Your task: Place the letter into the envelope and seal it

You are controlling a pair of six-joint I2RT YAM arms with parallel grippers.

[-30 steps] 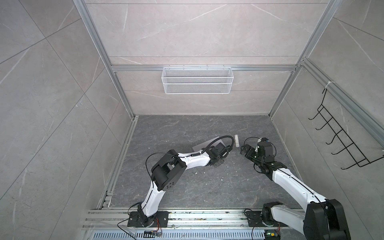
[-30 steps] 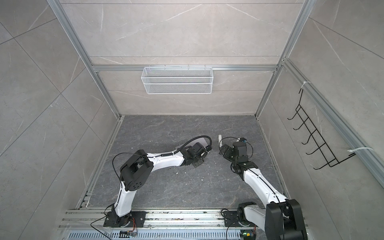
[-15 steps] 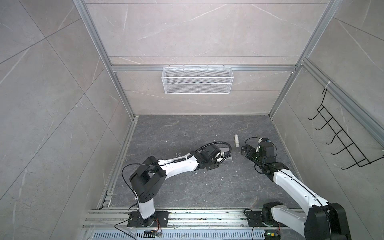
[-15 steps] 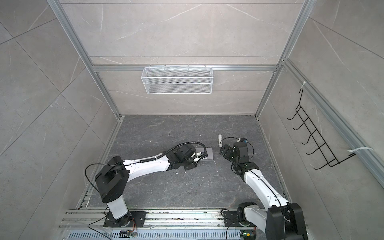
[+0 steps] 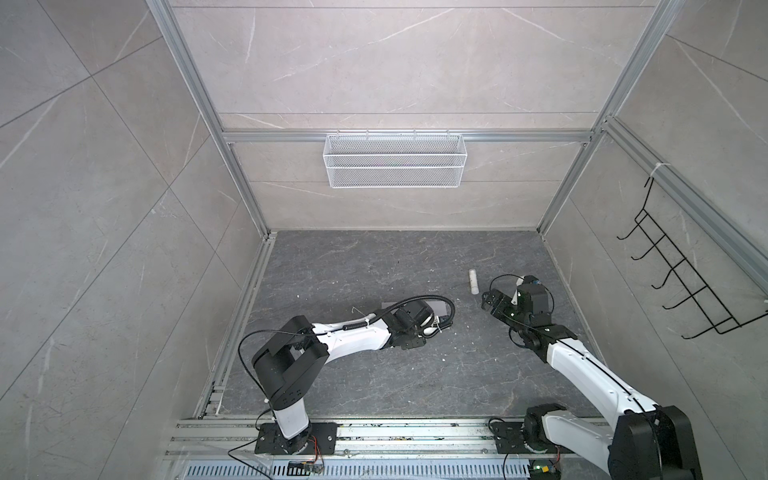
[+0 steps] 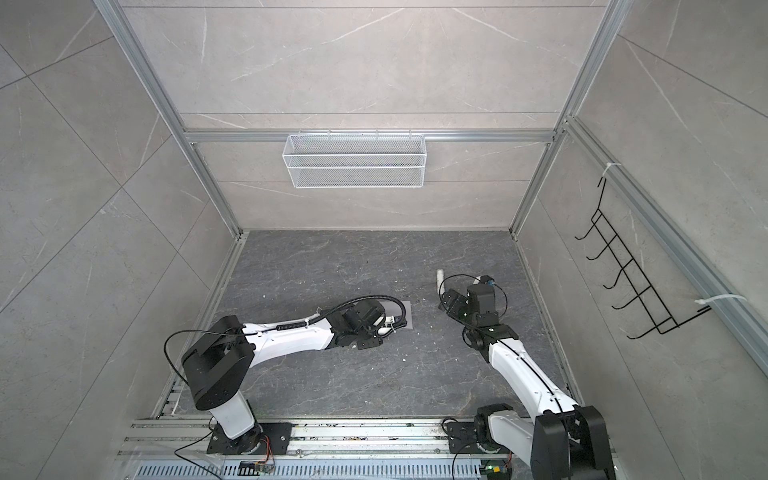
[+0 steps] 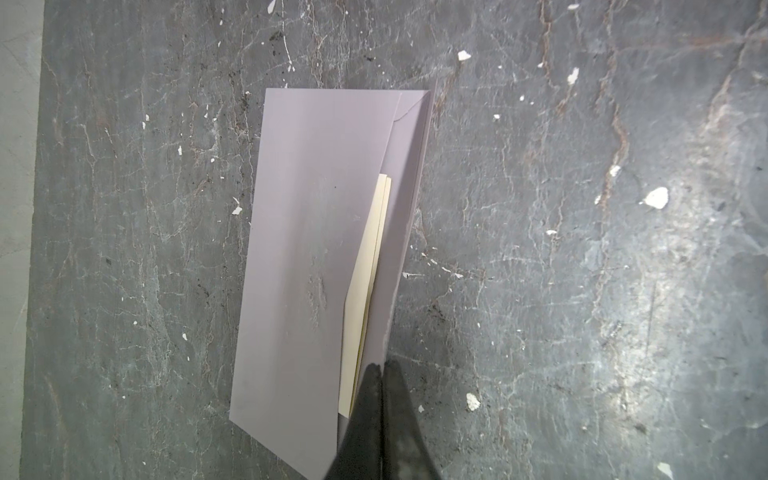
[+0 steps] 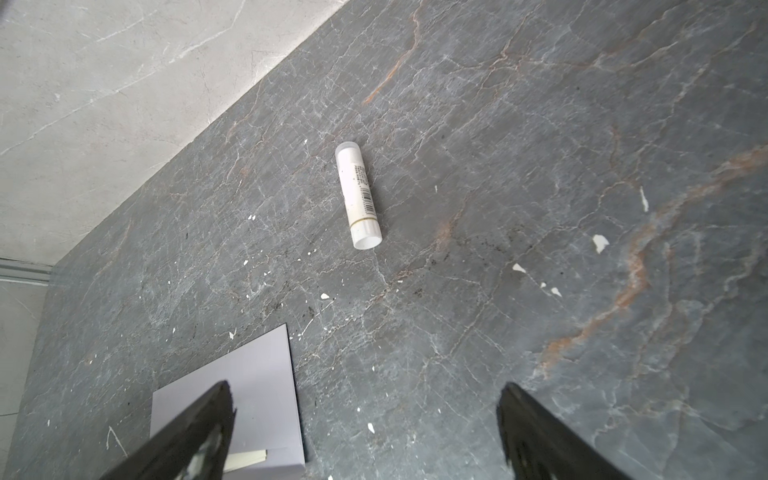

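On the dark veined floor (image 5: 374,257), between tiled walls (image 5: 395,75), lies the envelope (image 7: 311,228).

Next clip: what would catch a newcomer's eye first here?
The lavender-grey envelope in the middle of the workspace, its flap pinched by the shut left end effector, with the cream letter peeking from its mouth. Then the white glue stick lying alone ahead of the open right end effector.

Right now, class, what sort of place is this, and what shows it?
Probably a robot test cell: a left arm and right arm bolted to a rail, tiled walls in an aluminium frame, and a floor holding an envelope and glue stick.
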